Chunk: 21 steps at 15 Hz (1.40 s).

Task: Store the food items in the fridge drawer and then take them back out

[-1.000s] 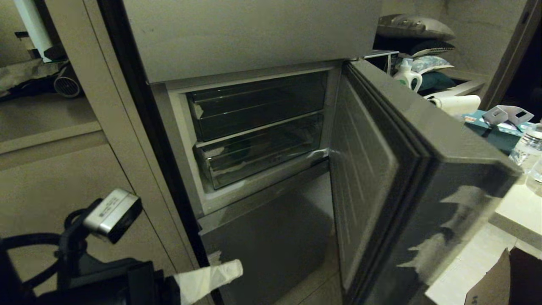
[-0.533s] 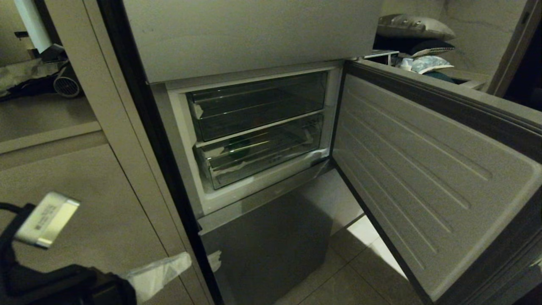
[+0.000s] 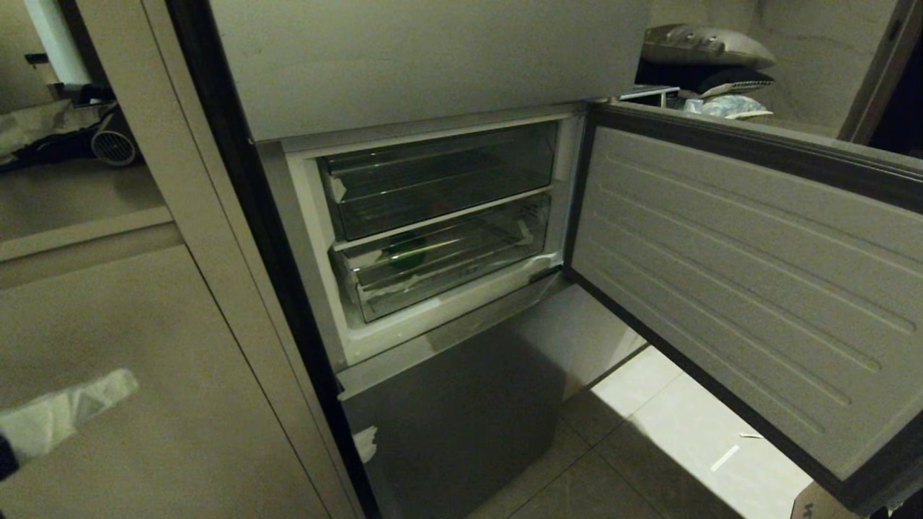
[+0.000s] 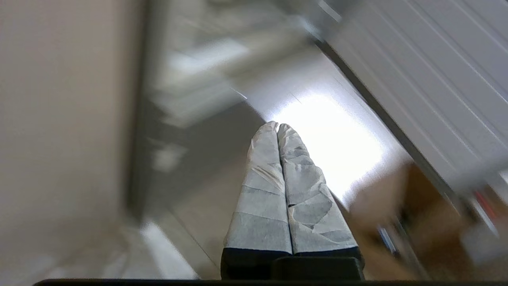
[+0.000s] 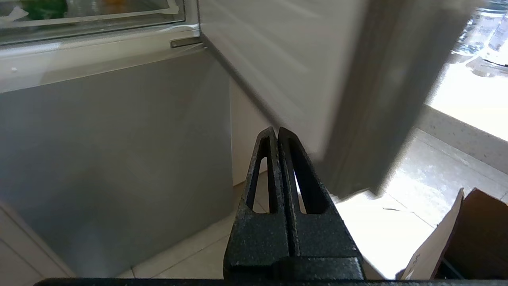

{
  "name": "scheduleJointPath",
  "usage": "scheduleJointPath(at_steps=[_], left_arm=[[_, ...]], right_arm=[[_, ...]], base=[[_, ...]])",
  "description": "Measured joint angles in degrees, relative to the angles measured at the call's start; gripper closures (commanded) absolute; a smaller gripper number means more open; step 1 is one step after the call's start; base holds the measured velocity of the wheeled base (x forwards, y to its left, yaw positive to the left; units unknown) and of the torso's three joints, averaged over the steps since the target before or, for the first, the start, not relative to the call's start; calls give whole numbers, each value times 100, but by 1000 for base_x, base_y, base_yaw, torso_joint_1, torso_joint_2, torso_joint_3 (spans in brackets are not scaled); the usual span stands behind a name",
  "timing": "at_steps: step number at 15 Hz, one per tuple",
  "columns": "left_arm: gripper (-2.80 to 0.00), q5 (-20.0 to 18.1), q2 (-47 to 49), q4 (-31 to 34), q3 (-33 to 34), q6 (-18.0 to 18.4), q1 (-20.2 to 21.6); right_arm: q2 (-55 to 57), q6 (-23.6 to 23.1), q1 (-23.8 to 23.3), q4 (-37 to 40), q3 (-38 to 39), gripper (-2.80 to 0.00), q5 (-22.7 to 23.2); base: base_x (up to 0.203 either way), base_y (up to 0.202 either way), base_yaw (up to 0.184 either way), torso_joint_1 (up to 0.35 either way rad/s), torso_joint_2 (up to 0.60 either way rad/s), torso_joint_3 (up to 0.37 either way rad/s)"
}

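Note:
The fridge drawer (image 3: 440, 268), clear plastic with white tape scraps, sits pushed in as the lower of two bins in the open compartment. A dark-green food item (image 3: 407, 258) lies inside it at the left. In the right wrist view the drawer's front (image 5: 91, 22) shows the green lump (image 5: 39, 8) and an orange patch (image 5: 115, 3) at the picture's edge. My left gripper (image 3: 126, 380), its fingers wrapped in white tape, is low at the far left, well away from the fridge, shut and empty (image 4: 277, 125). The right gripper (image 5: 276, 129) hangs shut and empty below the compartment.
The fridge door (image 3: 757, 288) stands swung wide to the right, over the tiled floor (image 3: 670, 432). A grey lower door panel (image 3: 454, 411) sits beneath the compartment and a beige cabinet (image 3: 144, 324) to the left. A cardboard box (image 5: 468, 238) and water bottles (image 5: 480, 31) are at the right.
The fridge door has swung from half open to wide open. My left arm has drawn back to the left until only its taped fingers show. The drawers have not moved.

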Motion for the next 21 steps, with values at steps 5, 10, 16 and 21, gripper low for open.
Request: scheduleJointPath(at_steps=[5, 10, 16, 21], left_arm=[[0, -22, -918, 45, 948, 505, 2128], [0, -425, -2522, -24, 3084, 2328, 2470], [0, -509, -3069, -25, 3487, 2777, 3099], [0, -1515, -4223, 166, 3607, 3145, 2974]], right_arm=[[0, -32, 11, 11, 0, 0, 37], [0, 41, 9, -11, 0, 0, 5], [0, 145, 9, -22, 0, 0, -16], [0, 173, 6, -22, 0, 0, -16]], base=[[0, 0, 0, 0, 0, 0], [0, 0, 0, 0, 0, 0], [0, 0, 0, 0, 0, 0], [0, 0, 0, 0, 0, 0]])
